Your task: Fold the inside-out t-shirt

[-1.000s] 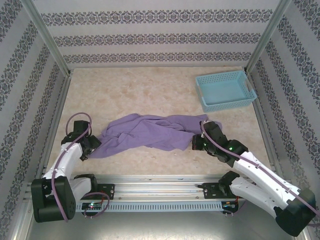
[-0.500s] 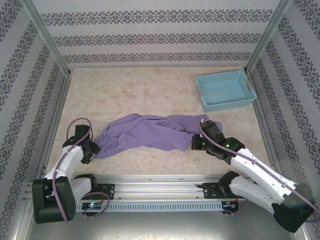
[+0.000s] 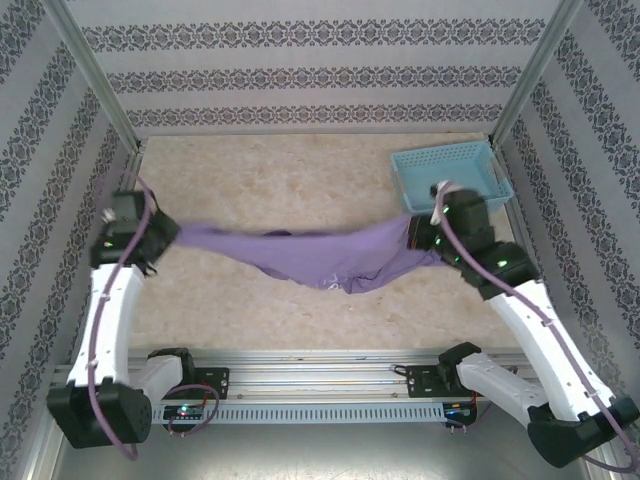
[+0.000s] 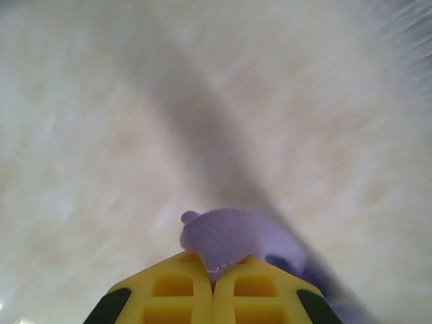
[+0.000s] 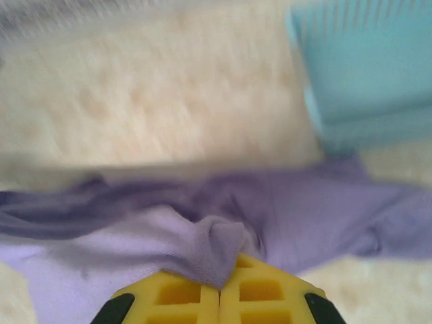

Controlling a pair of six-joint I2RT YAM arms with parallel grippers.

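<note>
The lavender-purple t-shirt (image 3: 320, 255) hangs stretched between my two raised arms, sagging in the middle over the table. My left gripper (image 3: 172, 237) is shut on its left end; in the left wrist view a hemmed corner of the t-shirt (image 4: 233, 236) pokes out between the yellow fingers (image 4: 175, 290) of that gripper (image 4: 214, 270). My right gripper (image 3: 418, 238) is shut on the right end. In the right wrist view a bunched fold of t-shirt (image 5: 216, 246) is pinched in the gripper (image 5: 220, 287), with the cloth spreading left and right beyond it.
A light blue lattice basket (image 3: 455, 165) stands at the back right, just behind my right gripper; it is also the basket (image 5: 378, 74) at the top right of the right wrist view. Patterned walls and metal posts close in the beige table (image 3: 280, 180).
My left gripper closed on the shirt's left end. Both arms rose and moved apart, lifting the shirt off the table and stretching it out. The right gripper stayed shut.
</note>
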